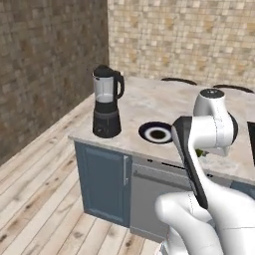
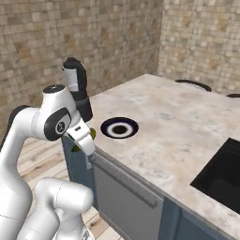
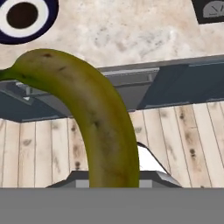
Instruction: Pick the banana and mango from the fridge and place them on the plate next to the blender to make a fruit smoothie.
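The banana's (image 3: 103,131) lower end is cut off at the hand view's bottom; the plate (image 3: 43,24) runs past its top-left corner; the gripper's jaws show at the bottom edge.

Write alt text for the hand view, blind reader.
A greenish-yellow banana held in the shut gripper arcs up through the middle of the picture. Behind it are a wood floor, dark cabinet fronts and a pale stone counter. The dark-rimmed plate sits at top left, the sink's corner at top right.
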Robot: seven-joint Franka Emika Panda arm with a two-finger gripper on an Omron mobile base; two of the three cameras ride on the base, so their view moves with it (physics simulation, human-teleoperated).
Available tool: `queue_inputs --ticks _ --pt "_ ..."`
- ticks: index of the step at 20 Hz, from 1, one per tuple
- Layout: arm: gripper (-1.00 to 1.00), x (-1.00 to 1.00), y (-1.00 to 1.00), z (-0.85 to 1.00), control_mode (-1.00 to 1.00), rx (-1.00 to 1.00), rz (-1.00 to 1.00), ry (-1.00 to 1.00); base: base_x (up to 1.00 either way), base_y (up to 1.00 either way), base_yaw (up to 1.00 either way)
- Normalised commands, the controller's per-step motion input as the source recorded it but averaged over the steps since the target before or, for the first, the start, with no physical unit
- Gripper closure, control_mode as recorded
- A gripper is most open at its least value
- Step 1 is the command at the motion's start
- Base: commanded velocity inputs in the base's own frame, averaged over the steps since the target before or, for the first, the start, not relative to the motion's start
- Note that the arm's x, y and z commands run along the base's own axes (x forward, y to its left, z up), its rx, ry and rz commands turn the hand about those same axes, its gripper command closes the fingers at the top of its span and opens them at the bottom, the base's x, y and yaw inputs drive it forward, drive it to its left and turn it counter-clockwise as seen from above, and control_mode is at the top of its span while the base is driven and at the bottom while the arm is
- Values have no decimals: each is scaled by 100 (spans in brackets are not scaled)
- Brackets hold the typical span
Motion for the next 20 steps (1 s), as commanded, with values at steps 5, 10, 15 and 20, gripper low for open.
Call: queue_inputs --ticks 5,10,15,20 --pt "100 0 0 0 100 0 0 0 57 49 -46" --pt "100 0 0 0 100 0 0 0 61 48 -41" --pt "100 20 0 -8 -100 3 -1 3 73 18 -22" --pt "100 100 -25 -54 -100 22 0 14 0 0 0"
